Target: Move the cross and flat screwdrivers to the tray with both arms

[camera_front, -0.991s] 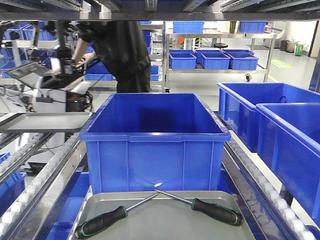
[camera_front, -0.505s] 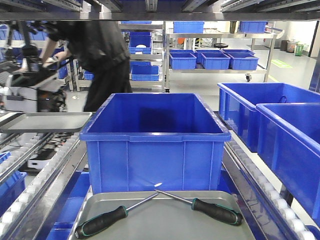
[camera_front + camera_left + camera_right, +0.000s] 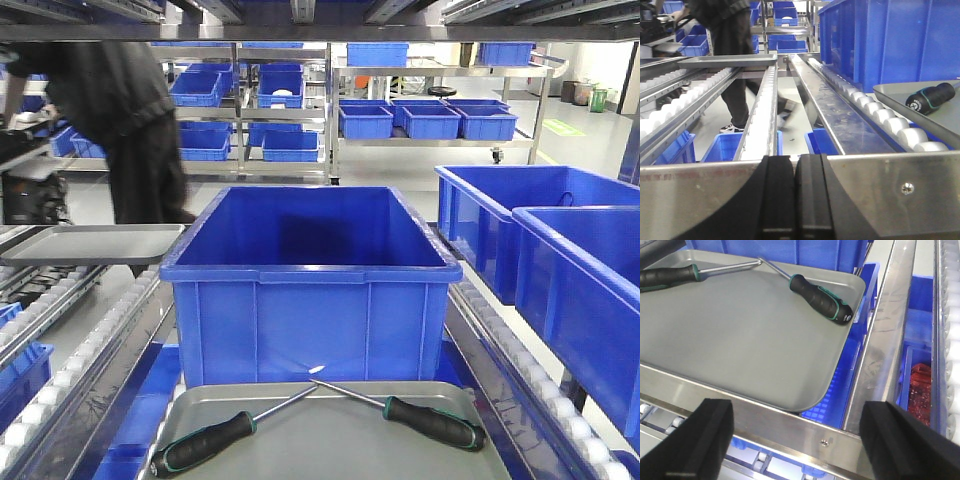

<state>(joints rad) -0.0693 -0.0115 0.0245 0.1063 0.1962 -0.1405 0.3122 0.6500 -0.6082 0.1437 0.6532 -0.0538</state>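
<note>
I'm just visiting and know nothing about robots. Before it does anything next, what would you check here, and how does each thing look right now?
1. Both screwdrivers on the tray: ok. Left screwdriver and right screwdriver lie on it, shafts crossing at the tips.
2. Left gripper empty: ok, jaws shut on nothing.
3. Right gripper empty: ok, jaws wide open.
4. Grippers clear of the tray: ok, both sit behind the metal rail.
5. Person away from arms: ok, standing in the background.
6. Which tip is cross or flat: cannot tell.

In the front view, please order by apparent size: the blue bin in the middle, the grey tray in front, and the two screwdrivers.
1. Blue bin
2. Grey tray, partly cut off
3. Left screwdriver and right screwdriver: alike, not ranked
</note>
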